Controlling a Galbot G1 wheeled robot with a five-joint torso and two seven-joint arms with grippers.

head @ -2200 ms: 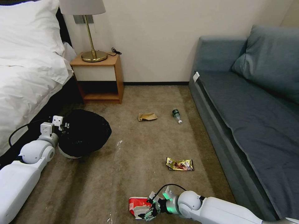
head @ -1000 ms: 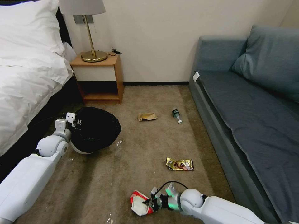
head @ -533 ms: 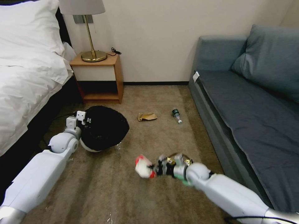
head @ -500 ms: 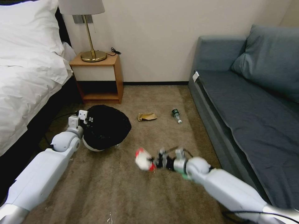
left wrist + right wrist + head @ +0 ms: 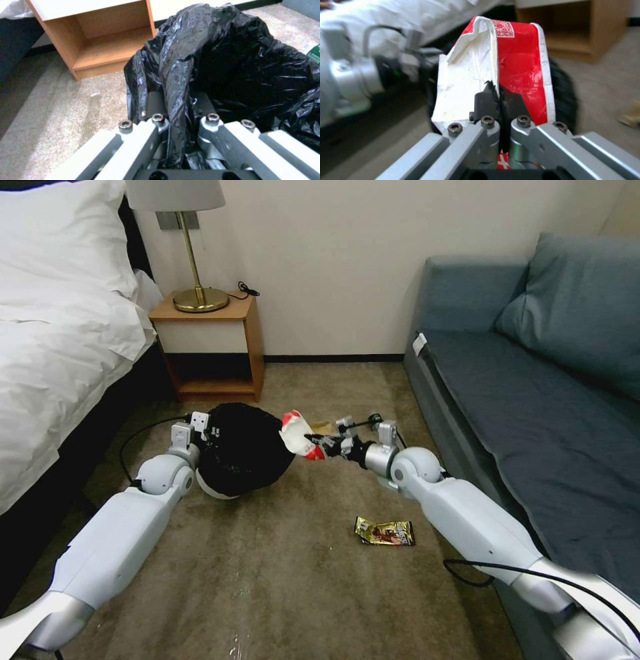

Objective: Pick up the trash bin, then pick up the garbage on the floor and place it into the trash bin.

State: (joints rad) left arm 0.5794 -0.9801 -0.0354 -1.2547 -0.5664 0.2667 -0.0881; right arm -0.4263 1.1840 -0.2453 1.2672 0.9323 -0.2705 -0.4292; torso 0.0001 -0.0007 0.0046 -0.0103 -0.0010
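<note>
Lifted red-and-white packet [image 5: 506, 67] now beside trash bin [image 5: 243, 457]; QR code visible wrist-side.

the head view looks forward and down over the carpet [image 5: 280, 580] from above. each wrist view sits close behind its own fingers, facing the nightstand [image 5: 100, 45]. all three share the trash bin [image 5: 243, 453] and that nightstand.

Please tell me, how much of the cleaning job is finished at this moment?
Done: the left tool holds the bin by its bagged rim. In hand: the right tool is shut on the red-and-white packet, held at the bin's edge, not yet dropped. Left: the gold wrapper lies on the carpet, and the tan paper shows behind the right arm.
</note>
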